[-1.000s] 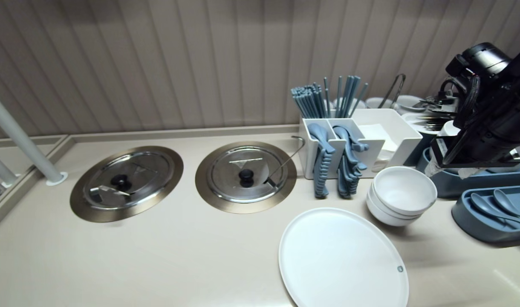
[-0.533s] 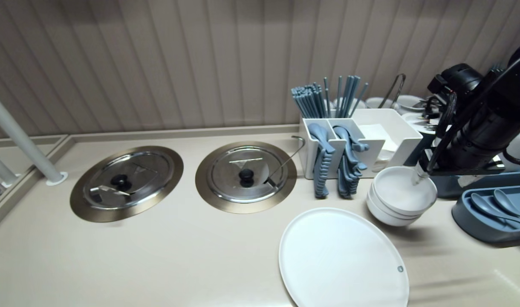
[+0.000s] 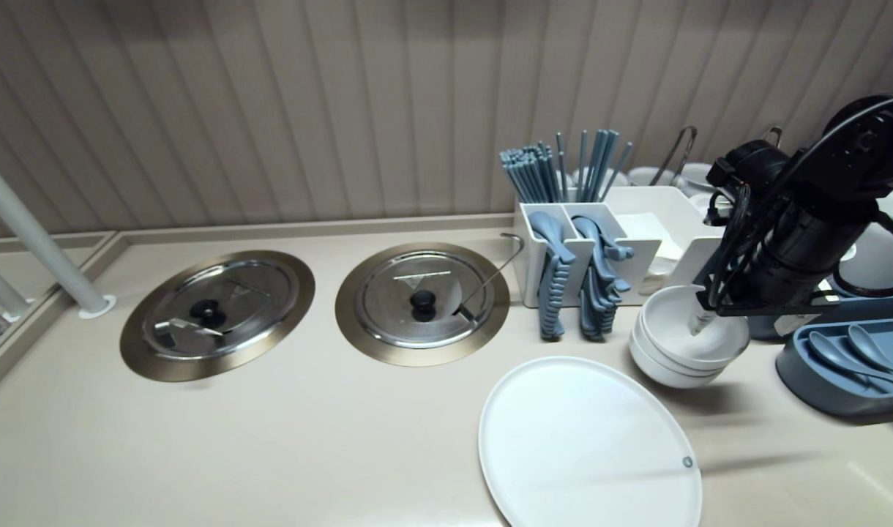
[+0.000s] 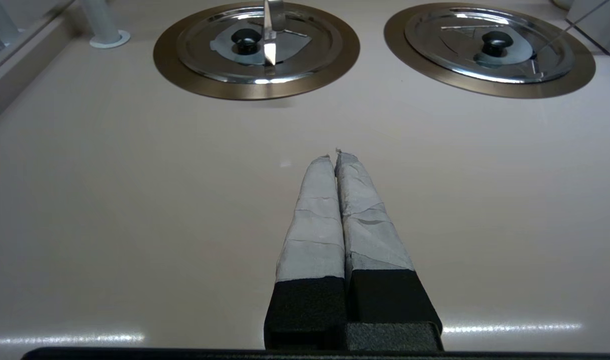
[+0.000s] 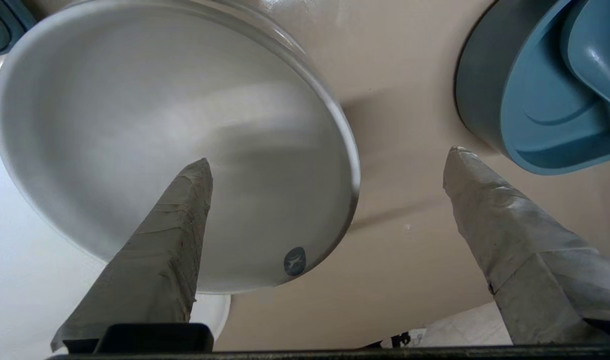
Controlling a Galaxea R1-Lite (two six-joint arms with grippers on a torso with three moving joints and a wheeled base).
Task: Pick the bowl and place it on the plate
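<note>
A stack of white bowls (image 3: 684, 344) stands on the beige counter, right of the large white plate (image 3: 589, 446). My right gripper (image 5: 329, 157) is open and straddles the right rim of the top bowl (image 5: 160, 115). One taped finger (image 3: 697, 322) reaches inside the bowl; the other finger (image 5: 485, 200) hangs outside it over the counter. Neither finger visibly touches the bowl. My left gripper (image 4: 335, 156) is shut and holds nothing; it is parked low over bare counter, short of the two steel lids.
Two round steel lids (image 3: 217, 311) (image 3: 422, 298) sit flush in the counter. A white caddy (image 3: 681, 219) with blue cutlery and chopsticks (image 3: 556, 172) stands behind the bowls. A blue tray (image 3: 849, 366) with spoons lies right of them. A white pole (image 3: 29, 234) rises at far left.
My right arm has come down over the bowl stack. Its fingers have spread wider, and one now sits inside the top bowl.
</note>
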